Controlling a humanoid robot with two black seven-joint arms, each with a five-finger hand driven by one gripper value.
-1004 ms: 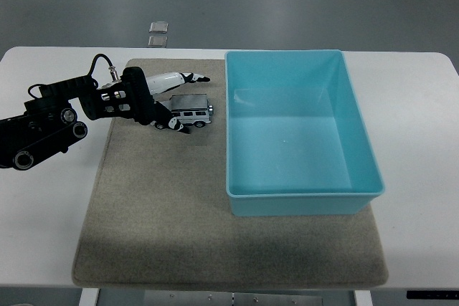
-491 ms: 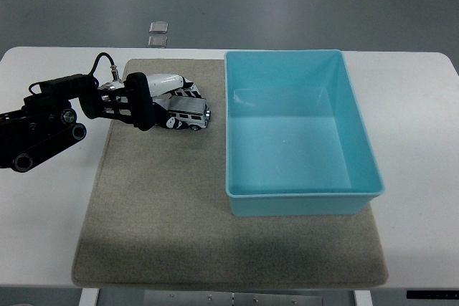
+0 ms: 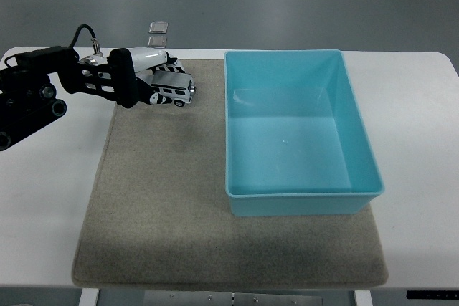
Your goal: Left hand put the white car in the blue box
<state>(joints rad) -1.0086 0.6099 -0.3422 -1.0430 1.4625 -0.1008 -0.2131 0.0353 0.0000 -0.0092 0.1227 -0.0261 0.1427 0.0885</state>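
The white toy car (image 3: 174, 92) is a small silver-white off-roader with black wheels, held over the far left part of the grey mat. My left hand (image 3: 163, 77) comes in from the left edge and its fingers are curled over the car's roof and side, grasping it. The blue box (image 3: 362, 152) is an open, empty light-blue tub on the right half of the mat, its left wall a short way right of the car. The right arm is out of view.
The grey felt mat (image 3: 165, 213) covers the middle of the white table (image 3: 43, 198). Two small grey squares (image 3: 158, 33) lie on the floor beyond the table's far edge.
My left hand closed its fingers on the car and has moved up and to the left with it, away from the box.
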